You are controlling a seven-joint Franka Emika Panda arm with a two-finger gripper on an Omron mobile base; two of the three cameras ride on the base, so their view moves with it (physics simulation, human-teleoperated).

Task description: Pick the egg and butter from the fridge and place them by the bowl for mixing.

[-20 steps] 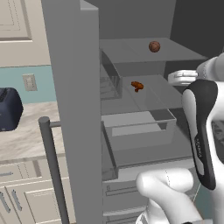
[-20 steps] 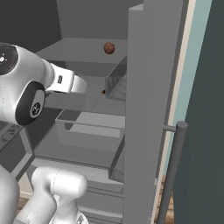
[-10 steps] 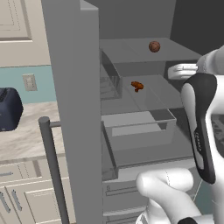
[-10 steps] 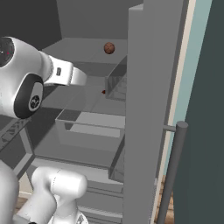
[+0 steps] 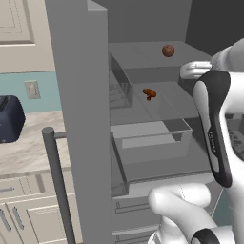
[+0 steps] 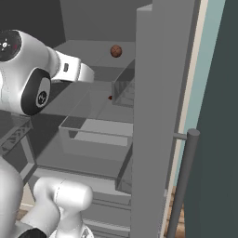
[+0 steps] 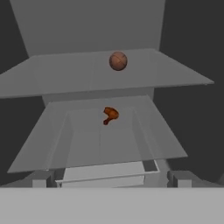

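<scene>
Pincer fingertips showed on each side at the bottom of the hand view, and the jaws stood fully apart and held nothing. The hand camera faced into the open fridge (image 7: 87, 26), toward its grey shelves. On the upper shelf (image 7: 52, 76) sat the egg (image 7: 118, 61), a small reddish-brown ball with dark lines across its surface, resting alone near the shelf's middle. From the left base view the egg (image 5: 167, 50) lay far back on that shelf, and from the right base view it (image 6: 116, 51) sat beyond the white arm's wrist. One shelf lower lay an orange-brown lumpy item (image 7: 110, 114), elongated and well apart from the egg. Below it a clear drawer (image 5: 152, 143) stood pulled out. The fridge door (image 5: 83, 95) was swung open, its long bar handle (image 5: 56, 186) upright. Beside the fridge, a dark blue appliance (image 5: 9, 119) rested on the surface (image 5: 28, 152).
</scene>
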